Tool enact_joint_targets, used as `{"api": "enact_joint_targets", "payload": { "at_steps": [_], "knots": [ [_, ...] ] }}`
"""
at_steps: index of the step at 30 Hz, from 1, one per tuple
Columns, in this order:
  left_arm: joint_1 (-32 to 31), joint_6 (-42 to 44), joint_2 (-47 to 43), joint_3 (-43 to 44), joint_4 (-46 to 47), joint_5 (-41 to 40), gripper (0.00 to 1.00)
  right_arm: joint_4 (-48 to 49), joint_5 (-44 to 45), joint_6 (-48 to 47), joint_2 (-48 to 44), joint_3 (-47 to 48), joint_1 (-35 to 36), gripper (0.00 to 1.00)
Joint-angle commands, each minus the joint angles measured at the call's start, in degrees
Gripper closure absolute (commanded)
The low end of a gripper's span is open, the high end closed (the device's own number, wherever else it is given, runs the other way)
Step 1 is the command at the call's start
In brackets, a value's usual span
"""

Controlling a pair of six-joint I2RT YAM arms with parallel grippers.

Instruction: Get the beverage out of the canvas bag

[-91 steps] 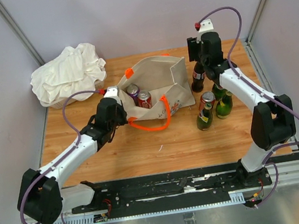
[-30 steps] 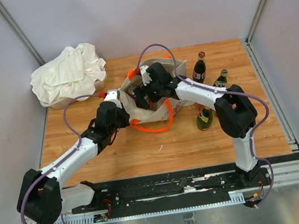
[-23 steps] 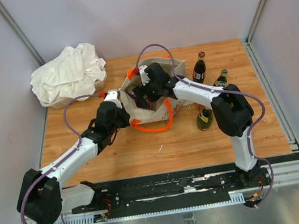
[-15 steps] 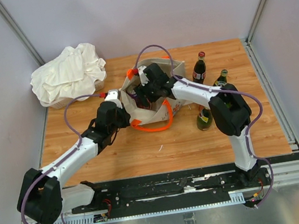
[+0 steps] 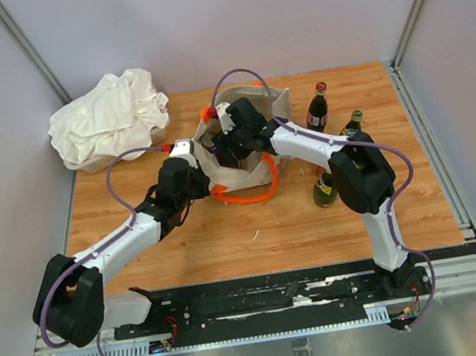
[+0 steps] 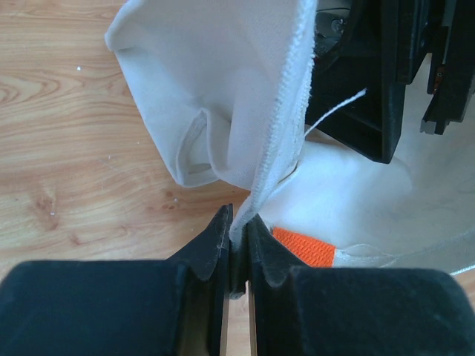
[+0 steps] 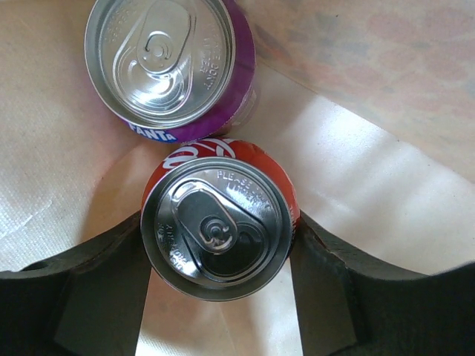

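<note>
The right arm has left the bottles (image 5: 316, 110) at the right of the top view and reached down into the canvas bag (image 5: 274, 108) at mid-frame. The right gripper (image 7: 217, 241) now straddles the red can (image 7: 215, 215) on the bag's floor, one finger on each side, though it is hard to judge whether they press it yet. A purple can (image 7: 167, 55) stands against it. The left gripper (image 6: 237, 222) stays clamped on the bag's rim, holding the mouth open. A lift looks to be next. The wooden table (image 5: 231, 243) sits between pale walls, with a white cloth heap (image 5: 109, 115) at upper left.
</note>
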Motion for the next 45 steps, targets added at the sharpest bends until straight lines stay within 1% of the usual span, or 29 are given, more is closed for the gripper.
{"api": "enact_joint_targets", "payload": {
  "at_steps": [1, 7, 15, 19, 23, 25, 28, 32, 36, 41, 45],
  "knots": [
    [0.3, 0.0, 1.8, 1.4, 1.4, -2.5, 0.89, 0.3, 1.4, -3.4, 1.0, 5.4, -0.3, 0.99],
    [0.3, 0.0, 2.3, 1.8, 2.1, -2.8, 0.89, -1.3, 1.7, -5.0, -3.8, 7.5, -0.3, 0.99],
    [0.3, 0.9, 3.3, 2.8, 2.1, -2.6, 0.89, -2.5, 4.7, -6.3, -17.9, 4.5, 0.8, 0.99],
    [0.3, 1.1, 2.9, 2.9, 1.8, -2.6, 0.89, -1.4, 9.2, -8.8, -27.4, -2.1, 4.0, 0.99],
    [0.3, 1.1, 2.2, 2.7, 1.6, -2.8, 0.89, 1.7, 15.9, -11.6, -37.8, -12.9, 8.3, 0.99],
    [0.3, 1.1, 1.8, 2.6, 1.5, -2.7, 0.88, 1.7, 17.5, -11.4, -42.3, -17.8, 10.0, 0.99],
    [0.3, 1.4, 1.6, 2.6, 1.2, -2.4, 0.88, -1.4, 19.0, -8.6, -47.4, -22.2, 11.6, 0.99],
    [0.3, 1.6, 1.5, 2.7, 0.4, -2.2, 0.88, -5.3, 21.1, -4.4, -50.1, -26.3, 13.3, 0.99],
    [0.3, 1.3, 1.1, 2.3, 0.3, -2.0, 0.88, -6.7, 22.8, -1.1, -50.1, -29.6, 13.5, 0.99],
    [0.3, 1.2, 0.5, 2.0, 0.2, -1.8, 0.88, -6.1, 27.0, 0.8, -46.9, -32.5, 13.3, 0.99],
    [0.2, 1.2, 0.2, 1.9, -0.3, -2.0, 0.88, -3.4, 25.1, 3.0, -43.5, -35.1, 11.1, 0.99]
  ]
}}
